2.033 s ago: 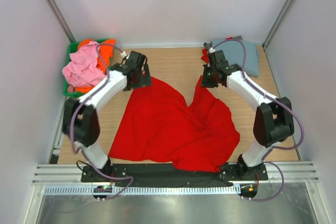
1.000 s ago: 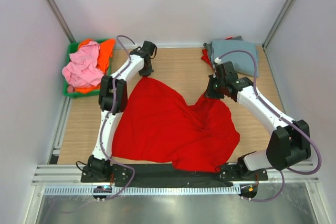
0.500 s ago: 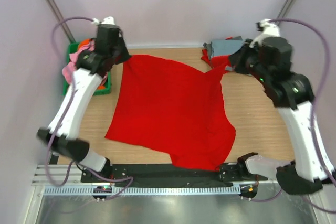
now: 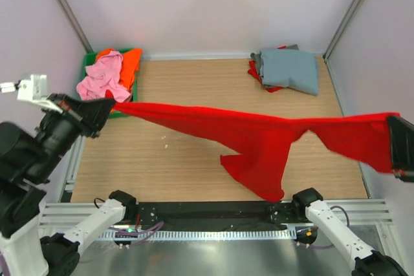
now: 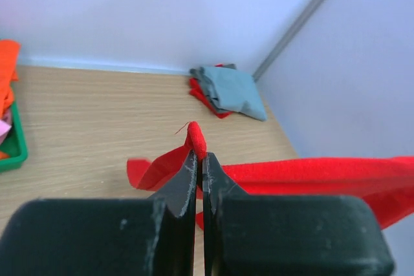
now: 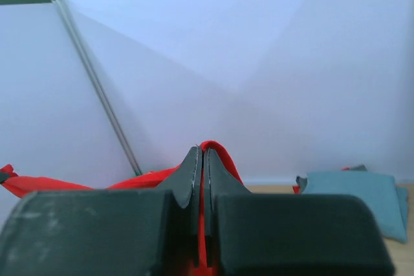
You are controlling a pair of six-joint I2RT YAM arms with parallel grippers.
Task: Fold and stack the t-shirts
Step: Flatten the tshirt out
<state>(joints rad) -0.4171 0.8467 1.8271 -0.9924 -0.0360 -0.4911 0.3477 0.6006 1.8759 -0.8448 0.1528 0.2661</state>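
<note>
Your left hand (image 5: 200, 159) and right hand (image 6: 202, 158) are each clamped on an edge fold of the bright red soft cloth t-shirt (image 4: 259, 135). It spans the air between them, with its middle drooping below. Treat it as light and limp. Take hold at the edges, but a thin fold may slip.

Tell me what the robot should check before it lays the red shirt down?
1. Left gripper pinching the red shirt: ok, jaws shut on a cloth edge.
2. Right gripper pinching it too: ok, red cloth between shut jaws.
3. Shirt spread flat: not ok, it is bunched into a band with a flap hanging down.
4. Which corners are held: cannot tell.
5. Bare table under the shirt: ok.
6. Folded grey-blue shirt out of the way: ok, in the far right corner.
</note>
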